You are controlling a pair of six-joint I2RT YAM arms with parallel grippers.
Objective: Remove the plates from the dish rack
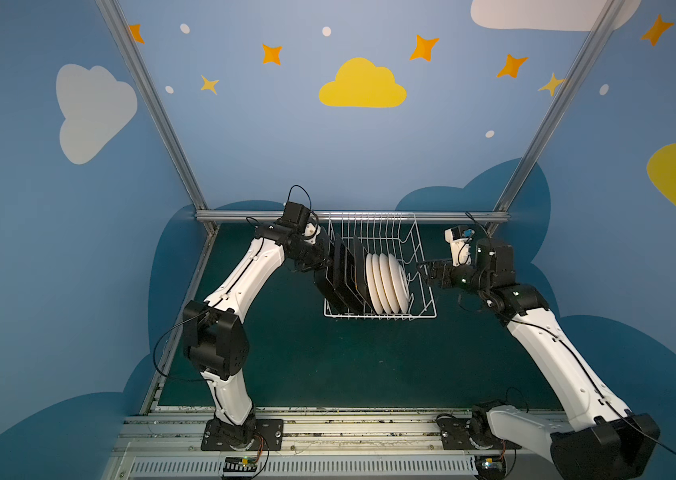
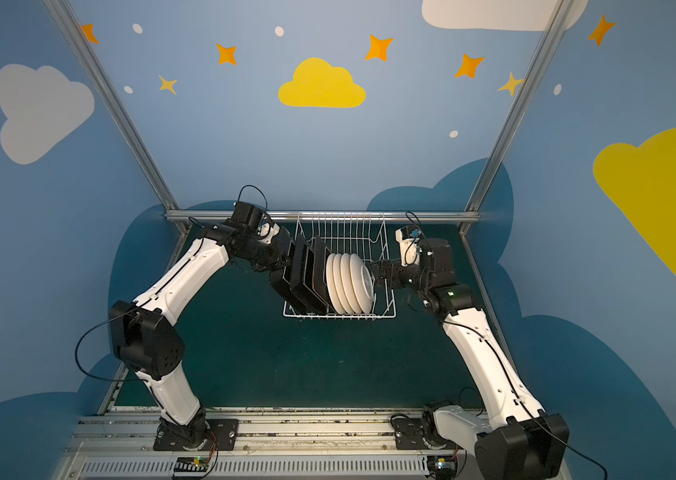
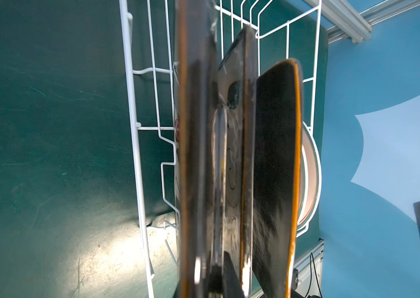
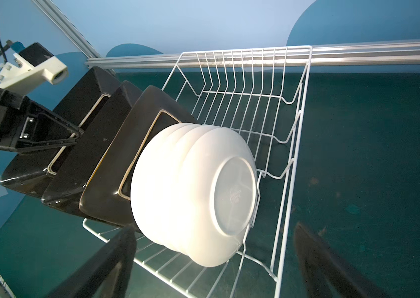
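Observation:
The white wire dish rack stands at the back middle in both top views. Three black square plates stand on edge at its left end. Several round white plates are packed beside them. My left gripper is shut on the upper rim of the leftmost square plate, which leans out past the rack's left end. My right gripper stands open at the rack's right side, facing the white plates with nothing between its fingers.
Dark green table mat lies around the rack. An aluminium rail runs along the back edge behind the rack, with blue painted walls on three sides. The rack's back right corner holds only bare tines.

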